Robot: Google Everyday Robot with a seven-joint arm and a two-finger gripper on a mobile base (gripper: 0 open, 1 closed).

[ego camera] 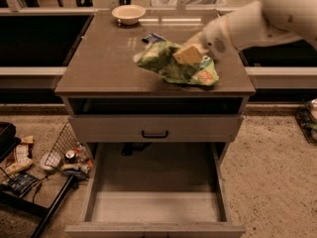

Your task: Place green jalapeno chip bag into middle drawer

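My gripper [187,55] is shut on the green jalapeno chip bag [156,58], a crinkled pale-green bag. It holds the bag just above the right-middle of the brown cabinet top [104,58]. My white arm reaches in from the upper right. The middle drawer [153,207] is pulled open low at the front of the cabinet, and its pale floor is bare. It lies below and in front of the held bag.
A brighter green bag [202,76] lies on the top under my gripper, near the right front edge. A white bowl [129,13] stands at the back. A shut drawer front with a black handle [155,133] sits above the open drawer. A wire basket and clutter [64,157] are on the floor at left.
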